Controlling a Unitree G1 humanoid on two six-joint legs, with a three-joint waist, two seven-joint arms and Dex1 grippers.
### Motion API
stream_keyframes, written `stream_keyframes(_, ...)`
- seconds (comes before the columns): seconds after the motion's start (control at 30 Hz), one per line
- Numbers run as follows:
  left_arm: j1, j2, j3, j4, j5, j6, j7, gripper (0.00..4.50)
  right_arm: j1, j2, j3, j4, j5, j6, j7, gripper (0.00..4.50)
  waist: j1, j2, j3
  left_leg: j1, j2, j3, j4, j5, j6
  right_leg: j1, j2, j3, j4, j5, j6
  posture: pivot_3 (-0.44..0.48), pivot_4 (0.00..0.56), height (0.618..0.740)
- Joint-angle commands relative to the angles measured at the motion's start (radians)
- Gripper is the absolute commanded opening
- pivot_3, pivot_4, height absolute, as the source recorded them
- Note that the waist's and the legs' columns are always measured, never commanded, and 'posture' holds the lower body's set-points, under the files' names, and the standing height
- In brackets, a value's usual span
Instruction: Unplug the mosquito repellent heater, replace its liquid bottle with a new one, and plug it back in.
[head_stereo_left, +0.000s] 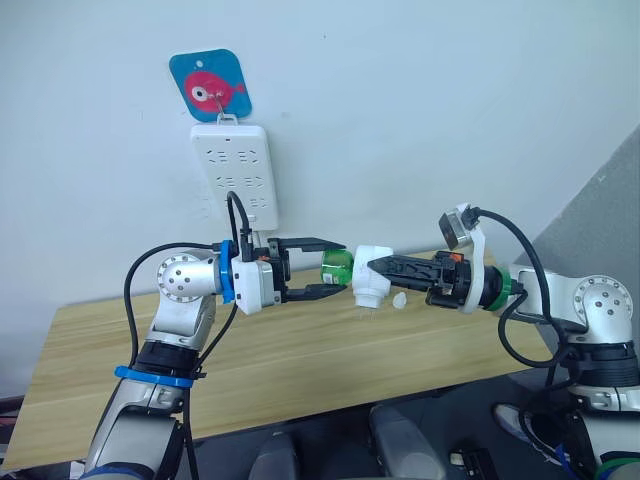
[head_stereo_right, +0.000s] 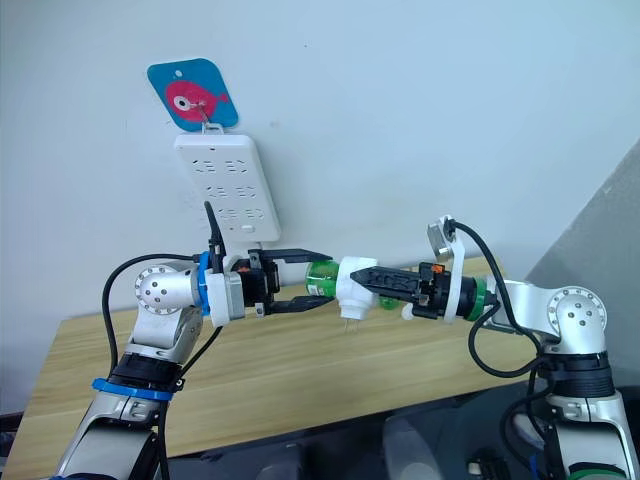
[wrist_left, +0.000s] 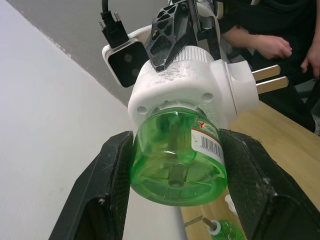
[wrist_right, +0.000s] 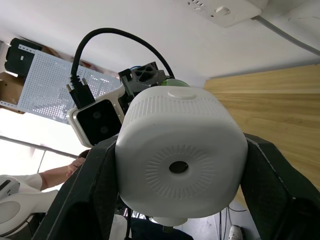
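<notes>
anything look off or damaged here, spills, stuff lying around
No spill or damage stands out. The mosquito repellent heater is off the power strip, held in the air by the right gripper, prongs bare, while the left gripper clamps its green bottle. Another green bottle lies on the table.

The heater (wrist_right: 182, 162) is plain white, with a ring of fine radial ribs moulded around a dark round hole in its face; its two prongs (wrist_left: 266, 78) are brass-coloured metal. The bottle (wrist_left: 177, 160) is clear bright green, with a white barcode label edged in red. Both grippers' fingers (wrist_left: 100, 200) are black. The strip (head_stereo_left: 238, 173) is white, hung under a blue tag (head_stereo_left: 210, 87) printed with a pink fish. The table (head_stereo_left: 300, 370) is light wood grain.
</notes>
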Motion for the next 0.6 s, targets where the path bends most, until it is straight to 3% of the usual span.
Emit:
stream_keyframes(0.03,-0.011,0.007,-0.012,-0.025,-0.012,-0.023,-0.004,2.33,-0.011,0.006,-0.020,-0.043,0.029,-0.017,0.022,2.98,0.000,0.000,0.000,0.000,0.000,0.000,0.000,0.000,0.000,0.000,0.000,0.000,0.000,0.000,0.000,-0.202,0.116,0.734)
stream_keyframes(0.07,-0.012,0.009,-0.012,-0.024,-0.011,-0.025,-0.004,2.33,-0.011,0.014,-0.029,-0.045,0.029,-0.023,0.023,2.98,0.000,0.000,0.000,0.000,0.000,0.000,0.000,0.000,0.000,0.000,0.000,0.000,0.000,0.000,0.000,-0.202,0.116,0.734)
stream_keyframes(0.1,-0.013,0.009,-0.012,-0.022,-0.010,-0.029,-0.003,2.33,-0.014,0.013,-0.034,-0.046,0.029,-0.025,0.027,3.54,0.000,0.000,0.000,0.000,0.000,0.000,0.000,0.000,0.000,0.000,0.000,0.000,0.000,0.000,0.000,-0.201,0.111,0.734)
stream_keyframes(0.23,-0.016,0.012,-0.014,-0.016,-0.012,-0.034,-0.002,2.33,-0.013,0.002,-0.044,-0.042,0.029,-0.021,0.038,4.50,0.000,0.000,-0.001,0.000,0.000,0.000,0.000,0.000,0.000,0.000,0.000,0.000,0.000,0.000,0.000,-0.203,0.109,0.734)
stream_keyframes(0.6,-0.006,0.023,-0.018,-0.021,-0.025,-0.001,-0.001,2.33,0.027,-0.127,-0.045,-0.039,0.029,-0.030,-0.001,4.50,0.001,0.000,-0.002,0.000,0.000,0.000,0.000,0.000,0.000,0.000,0.000,0.000,0.000,0.000,0.000,-0.206,0.105,0.734)
